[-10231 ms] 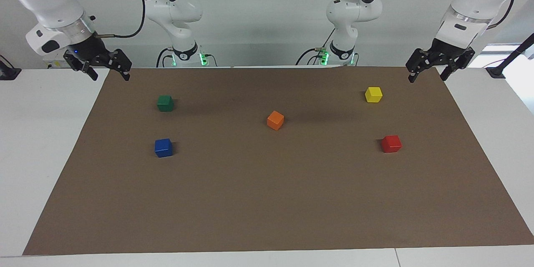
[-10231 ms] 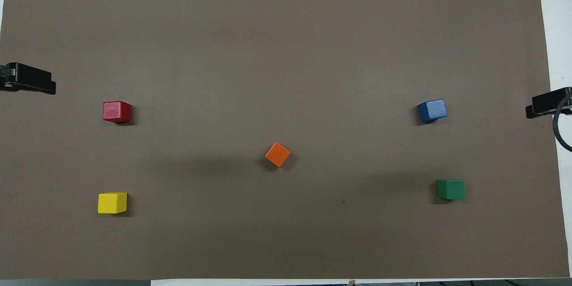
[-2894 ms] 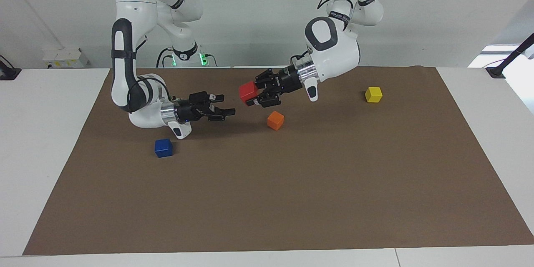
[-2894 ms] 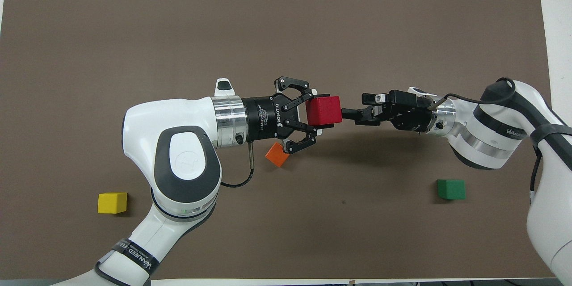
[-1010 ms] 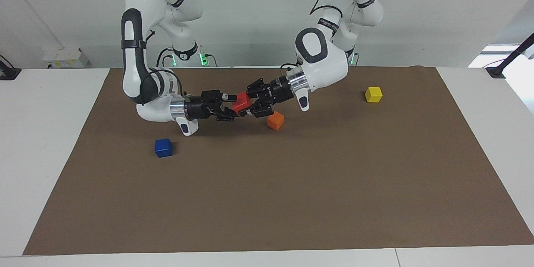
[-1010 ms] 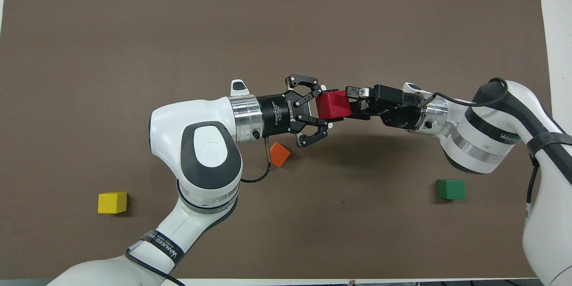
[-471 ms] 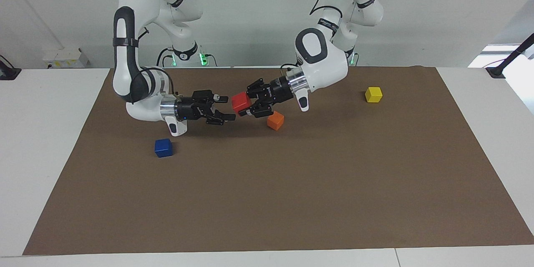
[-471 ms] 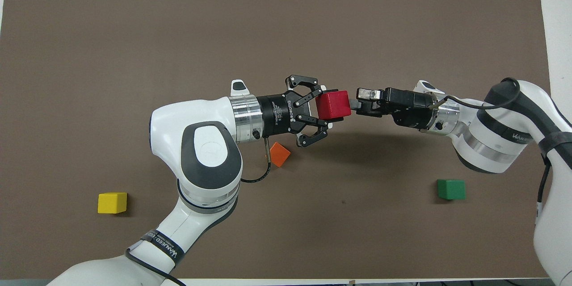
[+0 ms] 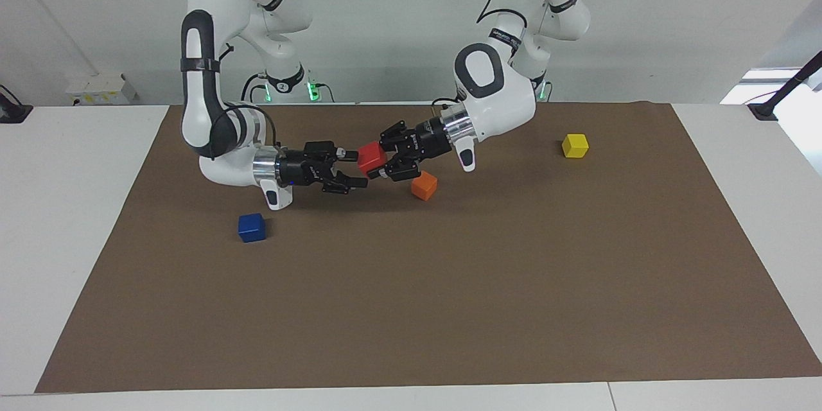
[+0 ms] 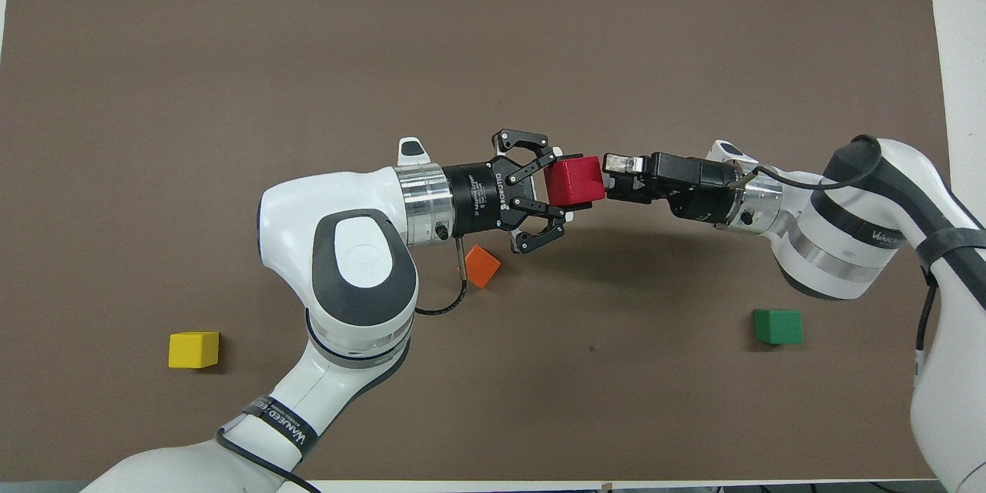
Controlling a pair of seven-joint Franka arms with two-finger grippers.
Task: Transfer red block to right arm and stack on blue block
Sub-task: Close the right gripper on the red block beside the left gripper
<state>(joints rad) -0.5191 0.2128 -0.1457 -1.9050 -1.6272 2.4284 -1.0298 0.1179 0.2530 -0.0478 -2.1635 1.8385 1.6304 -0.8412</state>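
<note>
My left gripper (image 9: 380, 164) is shut on the red block (image 9: 370, 158) and holds it in the air over the middle of the brown mat; both also show in the overhead view, the gripper (image 10: 561, 183) and the block (image 10: 574, 179). My right gripper (image 9: 354, 169) is open. Its fingertips are at the edge of the red block that faces the right arm's end, as the overhead view (image 10: 614, 177) also shows. The blue block (image 9: 251, 227) lies on the mat under the right arm's wrist and is hidden in the overhead view.
An orange cube (image 9: 424, 185) lies on the mat just under the left gripper. A yellow cube (image 9: 575, 145) lies toward the left arm's end. A green cube (image 10: 778, 326) lies near the right arm, nearer to the robots than the blue block.
The right gripper, which had backed away from the red block half a second ago, has moved up to it again with its fingers open. The left gripper and the block have stayed in place.
</note>
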